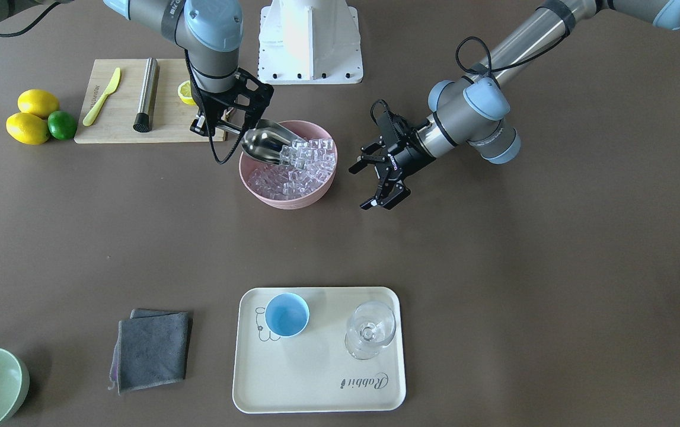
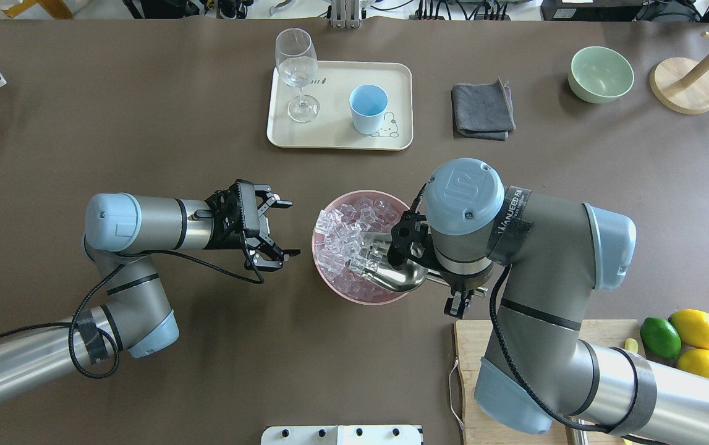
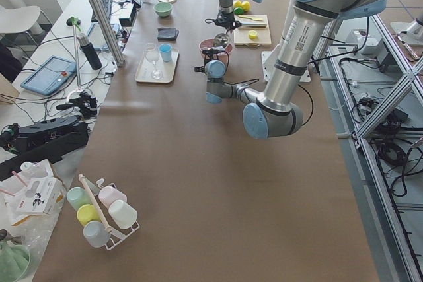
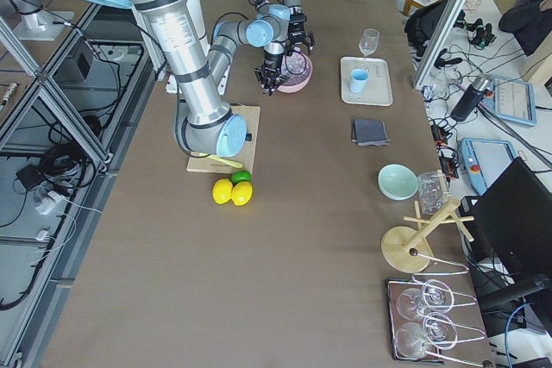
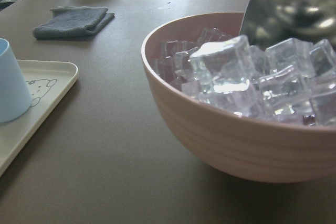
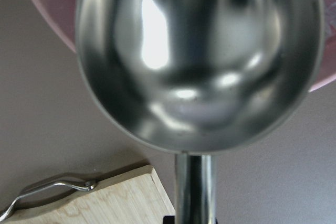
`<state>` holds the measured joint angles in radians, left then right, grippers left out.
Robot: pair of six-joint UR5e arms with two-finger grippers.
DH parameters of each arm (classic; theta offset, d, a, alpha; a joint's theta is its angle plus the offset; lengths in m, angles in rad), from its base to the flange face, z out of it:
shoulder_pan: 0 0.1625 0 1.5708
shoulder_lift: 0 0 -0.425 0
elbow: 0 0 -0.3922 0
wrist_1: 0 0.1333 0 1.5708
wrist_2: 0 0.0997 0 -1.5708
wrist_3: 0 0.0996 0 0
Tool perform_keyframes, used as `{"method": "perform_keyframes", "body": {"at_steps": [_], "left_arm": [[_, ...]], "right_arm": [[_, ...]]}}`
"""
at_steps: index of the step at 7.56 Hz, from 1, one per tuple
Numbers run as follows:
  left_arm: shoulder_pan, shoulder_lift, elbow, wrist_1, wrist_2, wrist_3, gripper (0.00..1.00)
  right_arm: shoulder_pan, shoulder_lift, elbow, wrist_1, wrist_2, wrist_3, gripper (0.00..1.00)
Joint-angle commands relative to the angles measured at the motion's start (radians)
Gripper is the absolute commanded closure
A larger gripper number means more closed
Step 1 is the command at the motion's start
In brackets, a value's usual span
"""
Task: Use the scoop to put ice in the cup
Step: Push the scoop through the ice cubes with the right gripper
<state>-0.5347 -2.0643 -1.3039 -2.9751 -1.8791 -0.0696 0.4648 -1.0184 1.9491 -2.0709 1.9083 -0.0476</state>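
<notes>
1. Fingers of the right gripper (image 1: 221,126) are clamped on the thin rod handle of the scoop (image 1: 265,142), at the side of the pink bowl (image 1: 283,203) nearest the robot.
2. The scoop tilts down over that rim, and its trough mouth is pushed in among the ice (image 1: 292,178) (clear cubes heaped almost to the brim).
3. The left gripper (image 2: 289,227) hovers near the bowl's other side without touching it, its fingers spread wide apart and pointing at the bowl.
4. The cup (image 1: 286,314) stands upright on the cream tray (image 1: 316,385), well apart from the bowl on the operators' side of the table, with its blue floor in plain view.
5. A stemmed glass (image 1: 370,329) stands beside the cup on the same tray.
6. A folded grey cloth (image 1: 153,350) lies near the tray, and a wooden board (image 1: 120,124) lies just beside the right gripper.
</notes>
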Motion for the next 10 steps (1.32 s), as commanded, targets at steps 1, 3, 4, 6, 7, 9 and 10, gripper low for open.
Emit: {"method": "perform_keyframes", "body": {"at_steps": [1, 3, 4, 6, 7, 9, 10], "left_arm": [[-0.001, 0.0, -0.001, -0.001, 0.0, 0.001, 0.02], [-0.001, 0.0, 0.0, -0.001, 0.0, 0.001, 0.02], [-0.001, 0.0, 0.0, -0.001, 0.0, 0.001, 0.02], [-0.001, 0.0, -0.001, -0.001, 0.0, 0.001, 0.02], [-0.001, 0.0, -0.001, -0.001, 0.0, -0.001, 0.02], [-0.001, 0.0, -0.001, -0.001, 0.0, 0.001, 0.02], [-0.001, 0.0, -0.001, -0.001, 0.0, 0.001, 0.02]], "right_arm": [[0.0, -0.009, 0.016, 0.003, 0.001, -0.001, 1.0], [0.0, -0.022, 0.037, 0.003, 0.001, -0.001, 1.0], [0.001, -0.023, 0.044, 0.003, 0.001, -0.001, 1.0], [0.002, -0.026, 0.051, 0.005, 0.001, -0.003, 1.0], [0.002, -0.025, 0.051, 0.005, 0.001, -0.001, 1.0], [0.002, -0.026, 0.065, 0.003, 0.001, -0.001, 1.0], [0.002, -0.026, 0.073, 0.005, 0.001, -0.001, 1.0]]}}
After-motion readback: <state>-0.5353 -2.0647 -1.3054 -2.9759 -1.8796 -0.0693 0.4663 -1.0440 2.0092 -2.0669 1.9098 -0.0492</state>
